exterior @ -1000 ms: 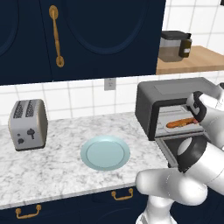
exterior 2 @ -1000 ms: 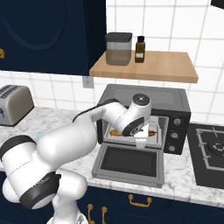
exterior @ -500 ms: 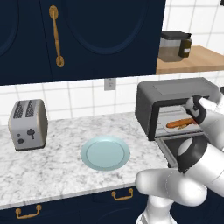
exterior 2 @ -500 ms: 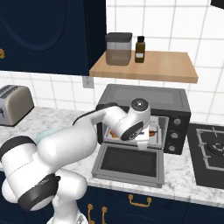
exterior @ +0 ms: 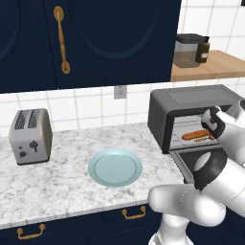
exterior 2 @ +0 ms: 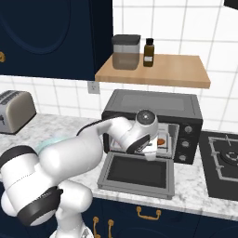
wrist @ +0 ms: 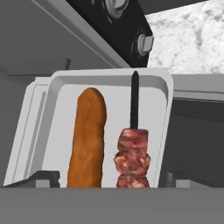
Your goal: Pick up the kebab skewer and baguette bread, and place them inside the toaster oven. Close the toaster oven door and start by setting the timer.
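Note:
The toaster oven [exterior: 191,103] [exterior 2: 153,100] stands open, its door [exterior 2: 135,172] folded down flat onto the counter. My gripper [exterior: 213,125] [wrist: 111,179] is at the oven's mouth, open, with nothing between its fingers [wrist: 43,178]. Inside, a light grey tray [wrist: 61,87] carries the golden-orange baguette bread [wrist: 87,135] [exterior: 195,135] and, right beside it, the kebab skewer [wrist: 132,153] with its reddish-brown meat chunks nearest my hand. The two lie parallel and apart. The oven's knobs [exterior 2: 187,137] run down its right side.
A pale blue plate [exterior: 115,167] lies on the marble counter left of the oven, and a silver two-slot toaster [exterior: 30,135] stands farther left. A wooden shelf [exterior 2: 181,74] above the oven carries a jar [exterior 2: 125,51] and a bottle [exterior 2: 148,52]. A stove [exterior 2: 225,162] sits to the right.
The jaws have gone from shut to open, and the kebab skewer now lies free on the tray beside the baguette. The arm has hardly moved.

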Robot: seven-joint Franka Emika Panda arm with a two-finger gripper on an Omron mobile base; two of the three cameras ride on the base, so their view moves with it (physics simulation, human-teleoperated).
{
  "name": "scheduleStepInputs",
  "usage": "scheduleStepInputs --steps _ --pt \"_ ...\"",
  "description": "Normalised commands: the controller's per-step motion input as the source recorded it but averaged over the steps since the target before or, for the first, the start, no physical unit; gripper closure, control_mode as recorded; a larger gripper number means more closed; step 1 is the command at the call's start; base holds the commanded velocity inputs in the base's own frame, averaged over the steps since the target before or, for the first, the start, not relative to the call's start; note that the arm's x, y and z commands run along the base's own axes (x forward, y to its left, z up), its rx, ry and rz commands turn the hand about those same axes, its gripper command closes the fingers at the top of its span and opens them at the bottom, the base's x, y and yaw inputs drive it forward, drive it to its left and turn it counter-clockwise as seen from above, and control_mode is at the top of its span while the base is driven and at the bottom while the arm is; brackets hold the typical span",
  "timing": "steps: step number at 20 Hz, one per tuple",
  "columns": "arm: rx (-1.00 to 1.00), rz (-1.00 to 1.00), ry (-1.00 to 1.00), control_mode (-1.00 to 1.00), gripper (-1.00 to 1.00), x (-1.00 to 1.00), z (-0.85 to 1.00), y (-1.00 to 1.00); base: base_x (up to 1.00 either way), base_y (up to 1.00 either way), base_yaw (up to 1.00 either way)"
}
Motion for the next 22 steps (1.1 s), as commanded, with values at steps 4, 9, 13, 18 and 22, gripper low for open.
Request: scheduleStepInputs --steps 4,9,13,18,22 --pt "0.08 -0.09 0.00 -1.00 -1.00 0.24 0.00 0.00 0.00 0.00 0.00" --pt "0.02 -0.02 0.02 -1.00 -1.00 0.02 0.00 -0.05 0.00 0.00 0.00" --pt "-0.01 0.00 0.01 -1.00 -1.00 -0.23 0.18 -0.26 0.00 0.00 0.00" --pt "-0.07 0.16 0.00 -1.00 -1.00 -0.42 0.34 -0.21 0.00 0.00 0.00" --pt "-0.28 0.42 0.00 -1.00 -1.00 -0.65 0.00 0.39 0.00 0.00 0.00"
